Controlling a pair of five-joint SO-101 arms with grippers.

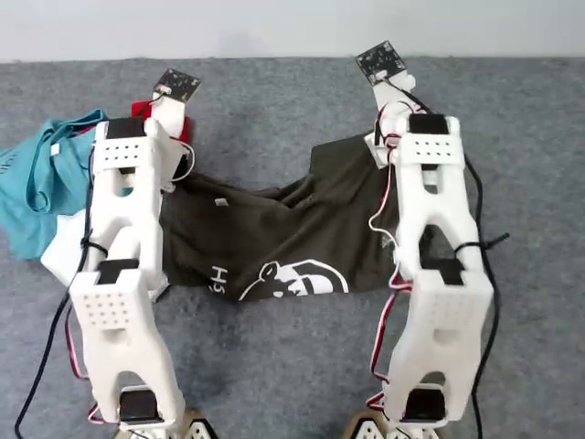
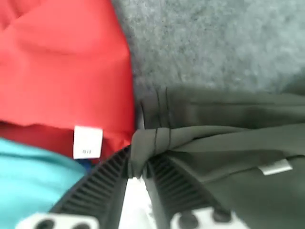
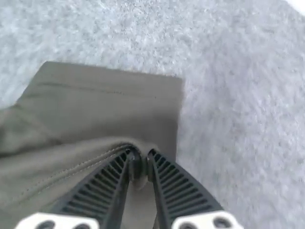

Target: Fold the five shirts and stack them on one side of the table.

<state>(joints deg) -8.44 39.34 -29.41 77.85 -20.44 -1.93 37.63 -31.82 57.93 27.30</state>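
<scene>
Left gripper [image 2: 137, 164] sits closest in its wrist view, jaws closed on a bunched fold of the dark olive shirt [image 2: 228, 124], cloth pinched tight between the ribbed pads; right gripper [image 3: 139, 161] is likewise clamped on the same shirt, beside a flat hemmed flap that is likely a sleeve, with no gap beyond the cloth's thickness.

- From the high view the olive shirt lies mid-worktop [image 1: 274, 375] between the two arms; rumpled, white graphic face-up on the near side, far edge taken up at both ends by the grippers.
- Red shirt [image 2: 62, 62] lies just beside the left gripper's hold; teal shirt [image 1: 46, 174] and a white one [image 1: 64, 251] are heaped loosely at the left side, crumpled and overlapping, none looking folded.
- Four shirts counted; a fifth I cannot make out.

Judgement: task is early; the olive shirt is gripped for spreading or a first fold, not yet flat or squared; the heap at left reads as unsorted supply, not a finished stack; folding and stacking all lie ahead.
</scene>
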